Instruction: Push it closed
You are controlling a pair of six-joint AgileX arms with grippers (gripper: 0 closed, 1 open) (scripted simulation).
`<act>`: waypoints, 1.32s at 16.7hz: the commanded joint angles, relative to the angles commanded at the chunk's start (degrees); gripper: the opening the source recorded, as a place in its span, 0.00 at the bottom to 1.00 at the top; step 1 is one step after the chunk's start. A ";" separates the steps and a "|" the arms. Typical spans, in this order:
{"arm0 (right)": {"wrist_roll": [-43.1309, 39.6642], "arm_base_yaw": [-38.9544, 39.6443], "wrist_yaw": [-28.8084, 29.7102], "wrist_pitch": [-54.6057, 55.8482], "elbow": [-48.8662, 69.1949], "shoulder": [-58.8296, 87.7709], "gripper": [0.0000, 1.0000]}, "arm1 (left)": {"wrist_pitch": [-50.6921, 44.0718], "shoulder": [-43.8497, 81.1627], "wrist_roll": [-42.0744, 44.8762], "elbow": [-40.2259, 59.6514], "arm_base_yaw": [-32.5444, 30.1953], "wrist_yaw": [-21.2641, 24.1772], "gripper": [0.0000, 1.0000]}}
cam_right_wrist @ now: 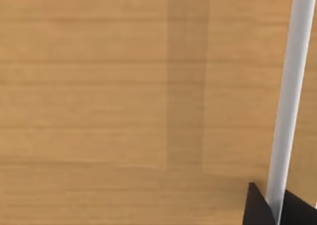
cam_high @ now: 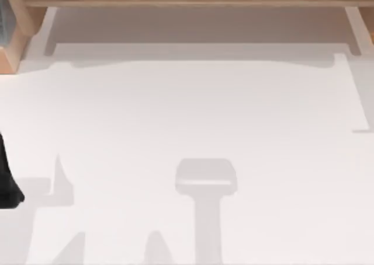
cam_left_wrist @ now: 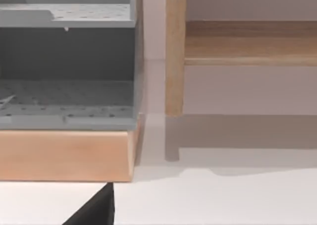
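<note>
Two arms are mine at this white tabletop (cam_high: 193, 113), and each is near wood. My left arm (cam_high: 7, 180) shows as a dark shape at the tabletop's left edge in the top view, well short of the far corner. A dark tip of my left pincer (cam_left_wrist: 94, 212) hangs over the white surface just in front of the rack (cam_left_wrist: 64, 155). Whether that pincer is apart or together I cannot tell.

The rack stands at the far left corner of the tabletop, with a pale wooden base and grey, perforated shelves open to the left wrist camera. Just beside it stands a wooden leg (cam_left_wrist: 174, 51), and a wooden rail (cam_left_wrist: 247, 41) runs from the leg along the far side of the tabletop. Both cast soft shadows on the white.

My right pincer (cam_right_wrist: 277, 210) is up against a wooden panel (cam_right_wrist: 109, 96) that carries a white bar (cam_right_wrist: 292, 86) like a handle. Its two dark fingertips (cam_right_wrist: 256, 207) sit one on each side of the bar, touching it, so the pincer is clamped on the bar.
</note>
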 joint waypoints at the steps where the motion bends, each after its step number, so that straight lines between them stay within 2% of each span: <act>1: 0.00 0.00 0.00 0.00 0.00 0.00 0.00 | 0.00 0.00 0.00 0.00 0.00 0.00 1.00; 4: 0.11 0.37 0.59 -0.71 0.88 0.44 0.00 | 0.00 0.00 0.00 0.00 0.00 0.00 1.00; 11: 0.04 6.16 6.35 -7.61 11.82 4.52 0.00 | 0.00 0.00 0.00 0.00 0.00 0.00 1.00; 17: 0.11 6.36 6.80 -8.27 12.47 4.75 0.00 | 0.00 0.00 0.00 0.00 0.00 0.00 1.00; 22: 0.09 8.84 9.27 -12.38 19.79 7.87 0.00 | 0.00 0.00 0.00 0.00 0.00 0.00 1.00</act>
